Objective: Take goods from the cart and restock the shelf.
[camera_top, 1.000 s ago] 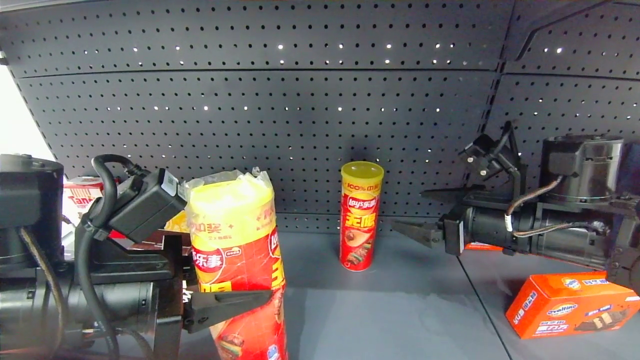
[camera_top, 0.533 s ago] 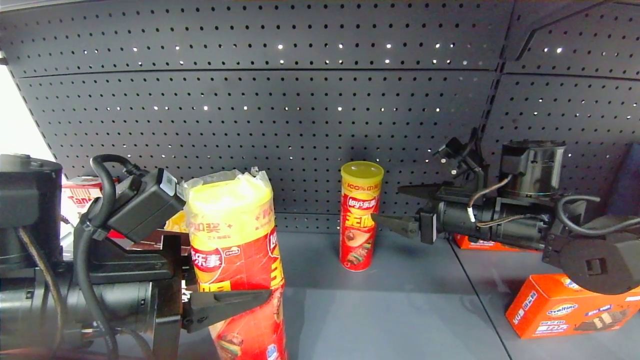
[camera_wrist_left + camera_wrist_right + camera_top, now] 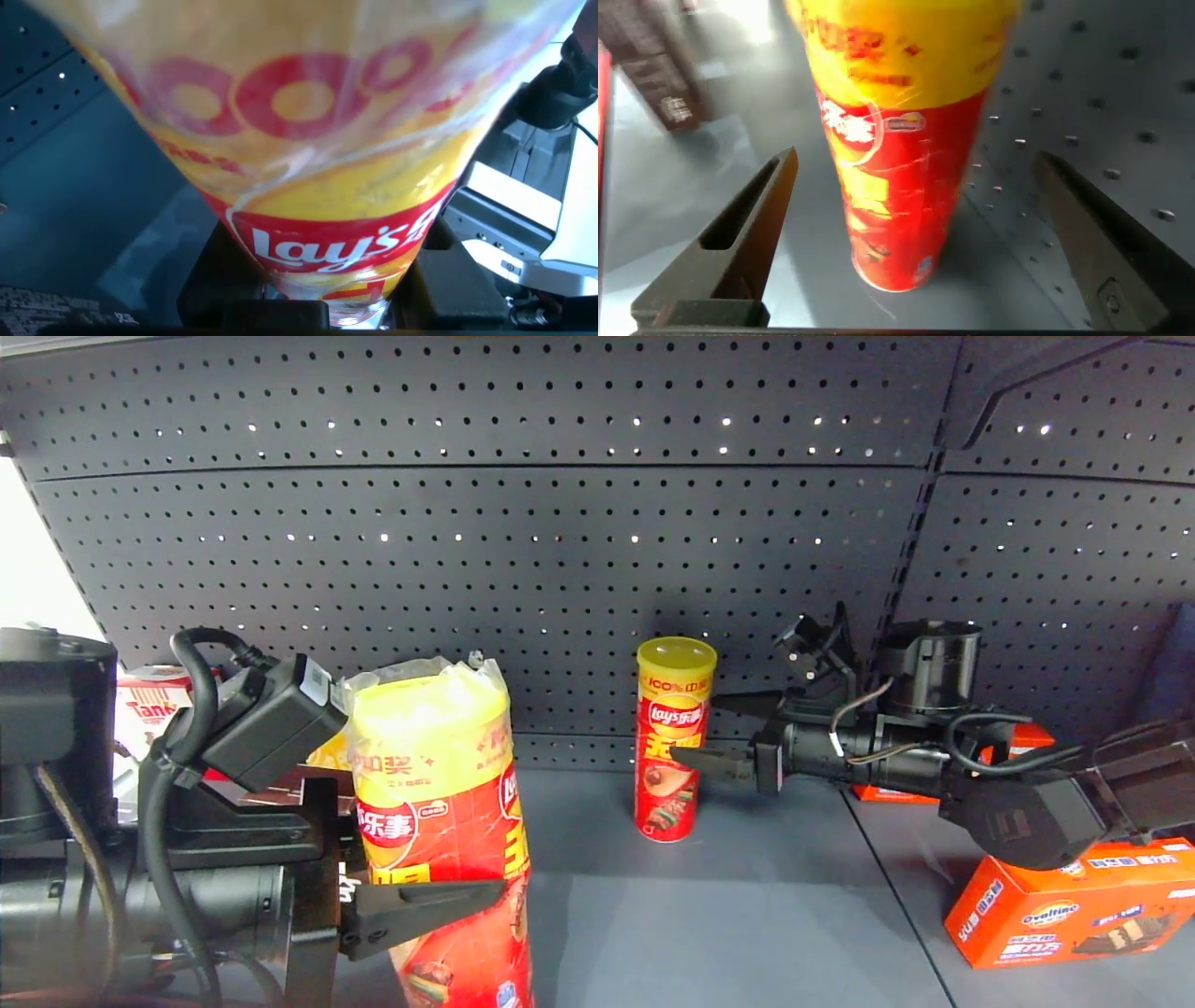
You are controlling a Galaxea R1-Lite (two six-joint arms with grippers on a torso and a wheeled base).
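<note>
Upright, a yellow-lidded red can (image 3: 674,747) stands within wide right claw (image 3: 915,159); left claw (image 3: 457,873) grips wrapped can (image 3: 434,775).

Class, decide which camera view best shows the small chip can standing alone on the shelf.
Head view: the whole chip can, lid to base, on the shelf. The right wrist view crops its top. The left wrist view shows the wrapped chip pack instead.

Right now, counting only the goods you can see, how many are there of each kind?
Single chip can: 1
Plastic-wrapped chip pack: 1
Orange boxes: 2, the front box and the back box
Red-and-white box: 1
Dark brown box: 1
Total: 6
</note>
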